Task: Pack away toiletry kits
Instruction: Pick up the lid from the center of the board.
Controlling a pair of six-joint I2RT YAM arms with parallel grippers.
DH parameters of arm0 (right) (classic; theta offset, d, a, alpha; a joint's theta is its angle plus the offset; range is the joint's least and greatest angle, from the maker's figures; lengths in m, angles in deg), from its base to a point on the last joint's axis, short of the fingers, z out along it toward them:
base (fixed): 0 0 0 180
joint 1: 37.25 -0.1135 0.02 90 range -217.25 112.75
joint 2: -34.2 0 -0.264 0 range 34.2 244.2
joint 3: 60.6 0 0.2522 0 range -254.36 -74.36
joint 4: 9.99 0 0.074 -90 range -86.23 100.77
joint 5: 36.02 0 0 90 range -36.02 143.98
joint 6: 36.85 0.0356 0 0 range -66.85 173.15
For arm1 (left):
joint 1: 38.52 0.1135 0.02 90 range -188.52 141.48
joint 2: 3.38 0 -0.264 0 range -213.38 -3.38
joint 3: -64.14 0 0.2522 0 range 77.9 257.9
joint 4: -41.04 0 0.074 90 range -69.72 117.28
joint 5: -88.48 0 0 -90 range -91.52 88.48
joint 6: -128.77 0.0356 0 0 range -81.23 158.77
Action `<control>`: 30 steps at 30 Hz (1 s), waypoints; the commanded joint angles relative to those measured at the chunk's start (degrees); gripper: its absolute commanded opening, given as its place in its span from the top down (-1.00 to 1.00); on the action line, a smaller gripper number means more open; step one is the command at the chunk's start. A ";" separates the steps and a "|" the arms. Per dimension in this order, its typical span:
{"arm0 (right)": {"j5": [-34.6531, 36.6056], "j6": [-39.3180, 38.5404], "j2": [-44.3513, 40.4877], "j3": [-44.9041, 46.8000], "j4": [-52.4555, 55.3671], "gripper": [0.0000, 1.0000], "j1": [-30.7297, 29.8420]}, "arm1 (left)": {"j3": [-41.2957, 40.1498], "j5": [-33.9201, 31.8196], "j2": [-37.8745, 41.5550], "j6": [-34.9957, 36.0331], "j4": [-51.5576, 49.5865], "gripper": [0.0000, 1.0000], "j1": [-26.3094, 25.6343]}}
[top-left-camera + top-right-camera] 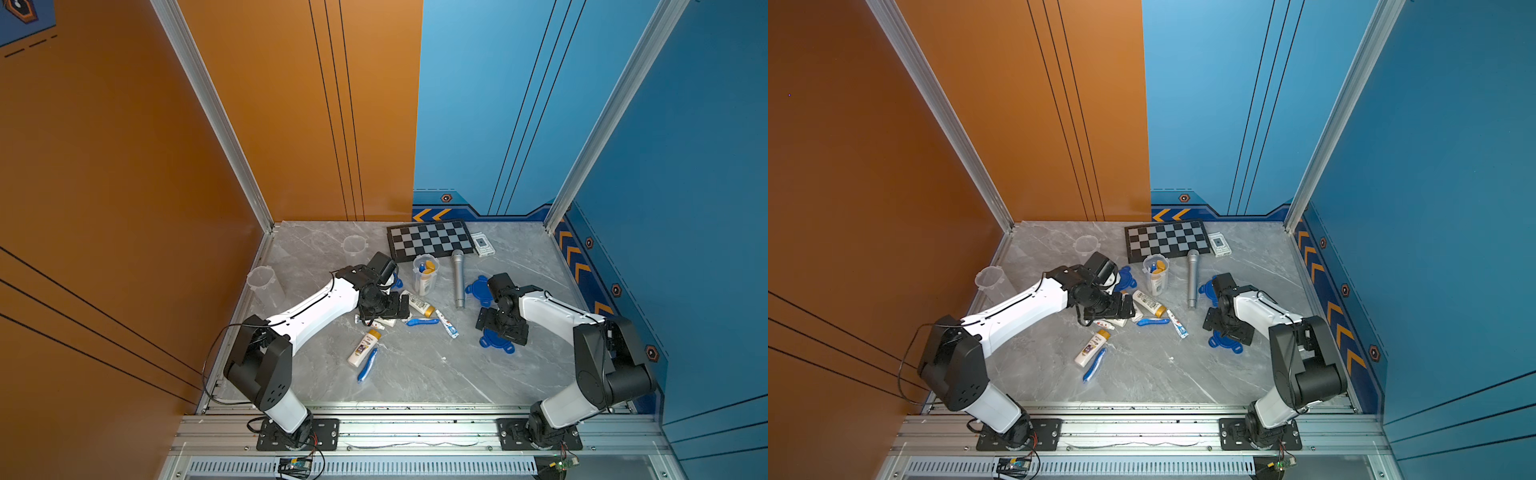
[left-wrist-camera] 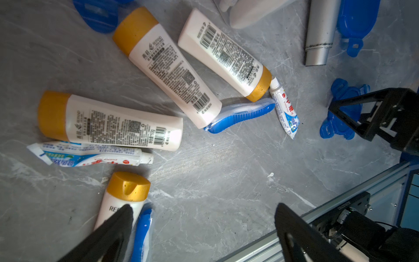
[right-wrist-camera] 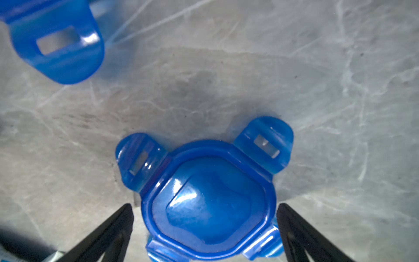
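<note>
right end effector (image 3: 205,205) spread wide, straddling glossy blue four-tab lid (image 3: 210,181), left end effector (image 2: 203,205) likewise spread, near white orange-capped bottles (image 2: 167,74)

Grey marble tabletop (image 1: 415,382) with the objects resting on it: at the back, a chessboard (image 1: 430,240), a small white box (image 1: 482,244) and a silver microphone (image 1: 458,282). Three clear cups (image 1: 354,248) stand upright (one holds items, two look empty). Mid-table lie white bottles (image 1: 365,349), blue toothbrushes (image 1: 422,322), toothpaste tubes (image 1: 449,325) and blue lids (image 1: 477,289), loosely scattered.
</note>
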 commanded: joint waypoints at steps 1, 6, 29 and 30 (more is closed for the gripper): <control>-0.68 -1.05 1.45 0.86 -0.77 -1.00 0.54 | -0.68 1.48 1.39 1.05 0.49 -0.97 0.77; -0.73 -0.96 2.18 1.94 -0.75 -1.00 1.19 | -0.35 1.31 1.36 1.42 0.49 -0.97 1.47; 5.37 -5.80 -7.61 -10.23 9.91 -0.59 -7.11 | -3.66 0.79 4.19 2.87 0.49 -0.97 5.50; 5.57 -6.28 -7.61 -12.57 11.03 -0.60 -7.86 | -3.86 0.65 4.50 2.97 0.44 -0.97 5.74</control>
